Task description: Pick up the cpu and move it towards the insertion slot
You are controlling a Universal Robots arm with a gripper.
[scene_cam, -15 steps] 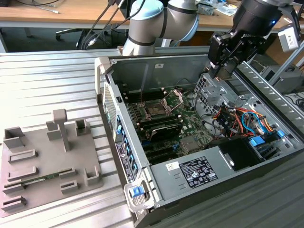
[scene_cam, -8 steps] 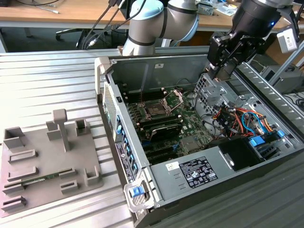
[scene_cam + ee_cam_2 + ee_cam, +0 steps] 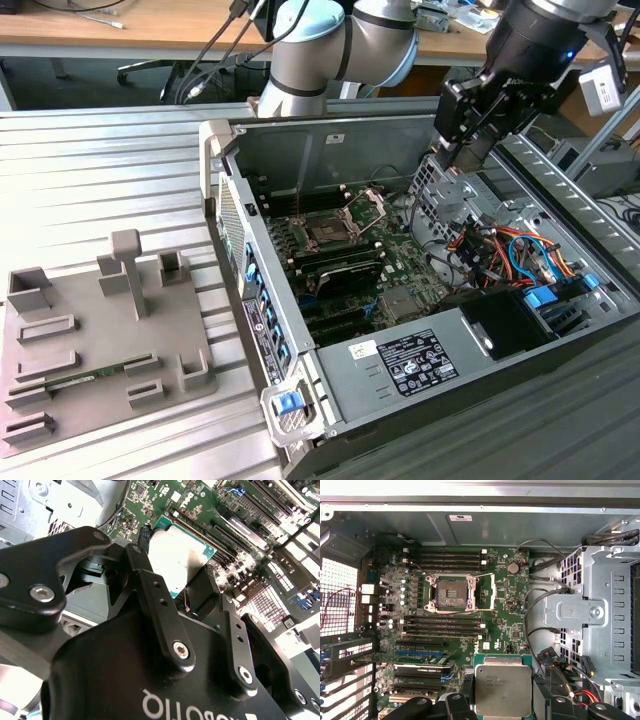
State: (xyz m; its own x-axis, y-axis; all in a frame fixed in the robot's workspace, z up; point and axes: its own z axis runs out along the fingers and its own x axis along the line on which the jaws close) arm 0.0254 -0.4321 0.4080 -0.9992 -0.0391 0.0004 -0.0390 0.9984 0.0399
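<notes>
The black two-fingered gripper [image 3: 502,707] is clamped on the small flat square silvery-topped cpu [image 3: 503,689], holding it in the air above the open computer case [image 3: 330,125]. The insertion slot [image 3: 451,593], a square dark-centred socket with its shiny metal frame hinged open, lies well apart from the chip across the green motherboard [image 3: 507,587].

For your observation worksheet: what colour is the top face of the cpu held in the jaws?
Silvery-grey metal with a green edge, the cpu showing best in the first wrist view.

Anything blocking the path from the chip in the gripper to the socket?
Nothing visible does. The silvery square cpu is held in the black gripper above the green board; the square insertion slot lies with its shiny metal frame swung open and its dark centre bare.
</notes>
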